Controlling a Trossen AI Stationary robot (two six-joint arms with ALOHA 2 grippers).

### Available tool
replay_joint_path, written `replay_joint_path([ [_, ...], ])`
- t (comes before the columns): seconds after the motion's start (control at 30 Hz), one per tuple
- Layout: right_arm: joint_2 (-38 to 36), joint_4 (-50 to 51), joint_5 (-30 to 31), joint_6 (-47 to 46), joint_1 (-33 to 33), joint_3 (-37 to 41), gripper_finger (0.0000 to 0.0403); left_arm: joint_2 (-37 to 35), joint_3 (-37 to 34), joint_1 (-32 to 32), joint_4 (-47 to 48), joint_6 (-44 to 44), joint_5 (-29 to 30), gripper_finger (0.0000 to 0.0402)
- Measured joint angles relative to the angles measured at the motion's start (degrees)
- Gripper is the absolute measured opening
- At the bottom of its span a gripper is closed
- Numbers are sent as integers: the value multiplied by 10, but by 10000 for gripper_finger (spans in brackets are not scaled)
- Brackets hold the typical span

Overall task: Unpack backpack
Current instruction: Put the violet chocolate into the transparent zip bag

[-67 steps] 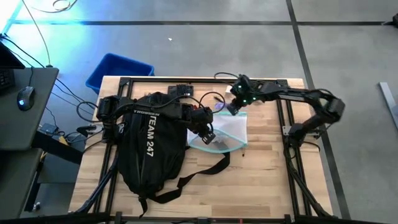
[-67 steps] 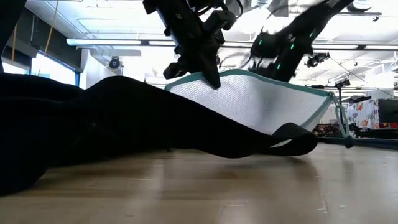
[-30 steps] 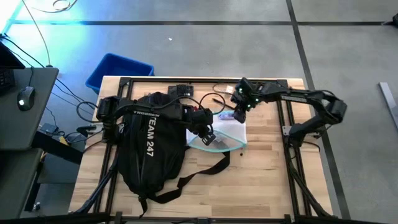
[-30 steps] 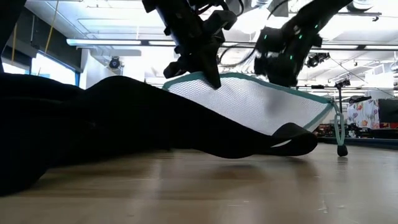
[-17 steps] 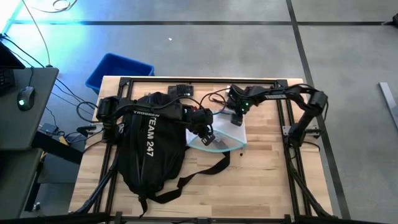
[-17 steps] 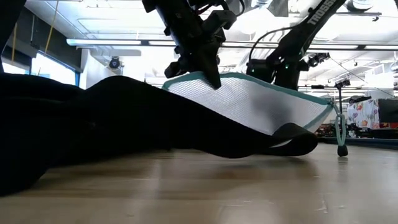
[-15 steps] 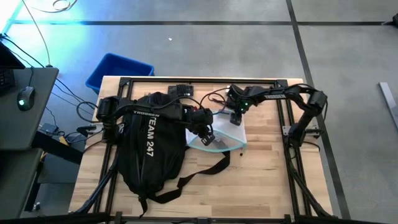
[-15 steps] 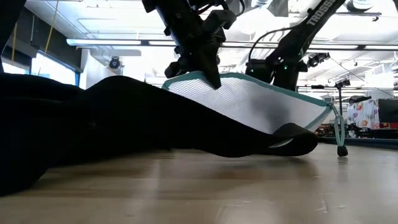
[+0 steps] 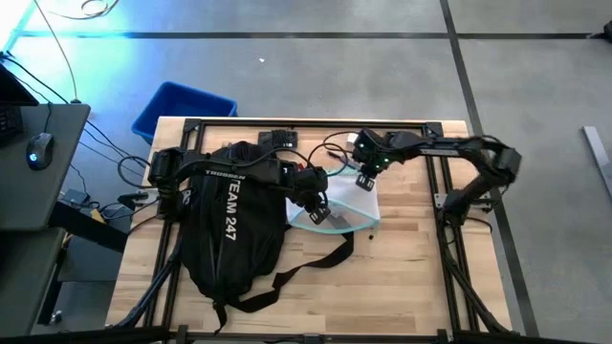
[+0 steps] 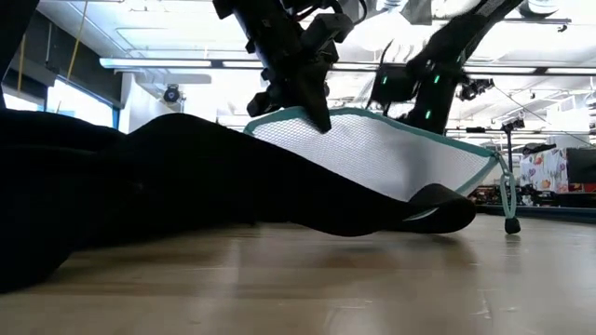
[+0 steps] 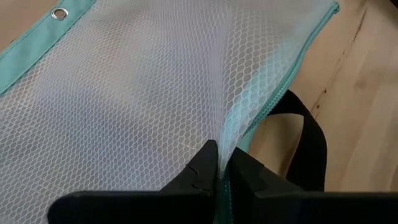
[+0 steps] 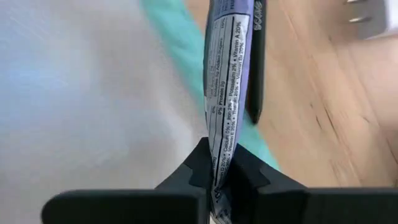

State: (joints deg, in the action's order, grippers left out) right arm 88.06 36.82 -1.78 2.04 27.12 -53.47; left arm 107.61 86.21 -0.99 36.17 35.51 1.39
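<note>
Beside the backpack (image 9: 229, 225), lying flat on the table (image 9: 411, 277), the left claw (image 11: 219, 163) pinches a mesh pouch (image 11: 143, 93). At its far edge, the right claw (image 12: 216, 169) clenches a snack packet (image 12: 227, 74); lifting it clear likely follows.

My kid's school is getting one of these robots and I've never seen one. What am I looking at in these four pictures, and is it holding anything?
Two dark robot arms work at a pale wooden table. One picture looks straight down from above, one looks level across the tabletop, and two come from cameras on the arms' wrists.

A large black fabric backpack with white "TEAM 247" lettering lies on the table. Beside it lies a white mesh pouch with teal edging.

The left gripper is shut, pinching a fold of that mesh and lifting it. The right gripper, at the pouch's far edge, is shut on a thin purple-and-silver printed packet. A dark pen lies on the wood just beyond.
</note>
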Motion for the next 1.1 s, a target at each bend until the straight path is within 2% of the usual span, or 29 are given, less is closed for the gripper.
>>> replay_joint_path([
  [0.07,-51,21,-16,-21,-18,0,4,0,0,0,0,3,7,0],
  [0.17,-127,39,-86,-66,-56,0,4,0,0,-1,-1,20,16,0],
  [0.27,-194,38,-176,-111,-111,0,4,0,0,-1,-6,25,44,0],
  [0.4,-247,37,-343,-175,-187,0,3,0,0,-2,-5,29,73,0],
  [0.47,-250,40,-380,-218,-224,0,2,0,0,-2,-8,32,80,0],
  [0.57,-234,25,-384,-259,-274,7,2,0,0,-1,-34,44,89,0],
  [0.67,-210,-75,-385,-339,-301,62,2,-1,0,-2,-47,48,91,0],
  [0.8,-183,-243,-362,-491,-294,155,2,-8,0,-1,-45,43,93,0],
  [0.87,-172,-313,-333,-571,-277,190,2,-12,1,3,-48,43,93,0],
  [0.97,-150,-383,-256,-674,-255,225,4,-14,1,10,-61,38,92,0],
  [1.1,-122,-454,-166,-688,-232,232,32,-14,1,19,-68,38,81,0],
])
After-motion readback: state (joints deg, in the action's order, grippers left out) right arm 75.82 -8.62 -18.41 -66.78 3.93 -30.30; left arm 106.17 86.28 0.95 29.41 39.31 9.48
